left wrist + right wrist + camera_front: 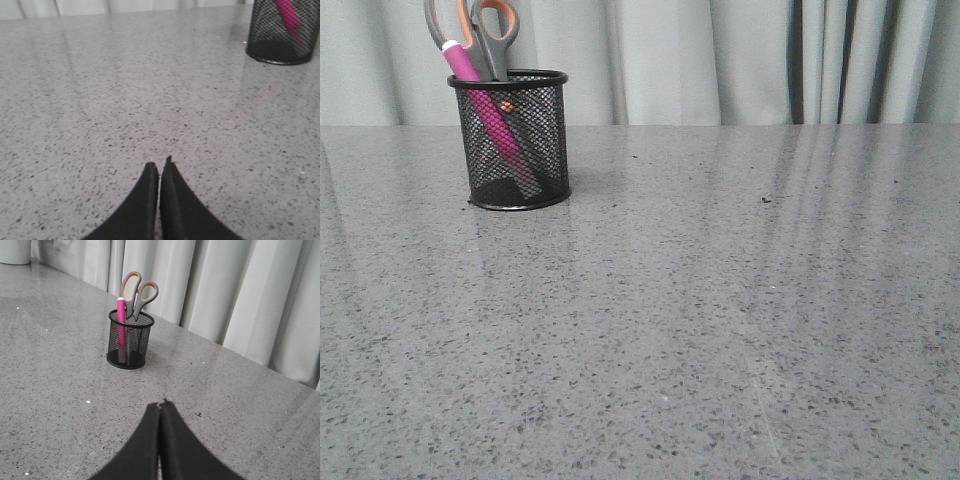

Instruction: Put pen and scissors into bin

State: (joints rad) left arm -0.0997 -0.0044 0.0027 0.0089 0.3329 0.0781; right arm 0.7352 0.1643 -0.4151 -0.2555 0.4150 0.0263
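Note:
The black mesh bin (516, 140) stands upright at the far left of the table. The magenta pen (480, 98) leans inside it, white end up. The scissors (490, 38) stand in it blades down, grey and orange handles above the rim. The right wrist view shows the bin (130, 340), pen (121, 315) and scissors (137, 292) well ahead of my right gripper (160, 404), which is shut and empty. My left gripper (159, 166) is shut and empty over bare table, with the bin (281, 35) and pen (287, 12) far off. Neither gripper shows in the front view.
The grey speckled table (700, 300) stretches from the bin to the front edge. Grey curtains (720, 55) hang behind the table's far edge. A pale round object (15, 251) stands at the far corner in the right wrist view.

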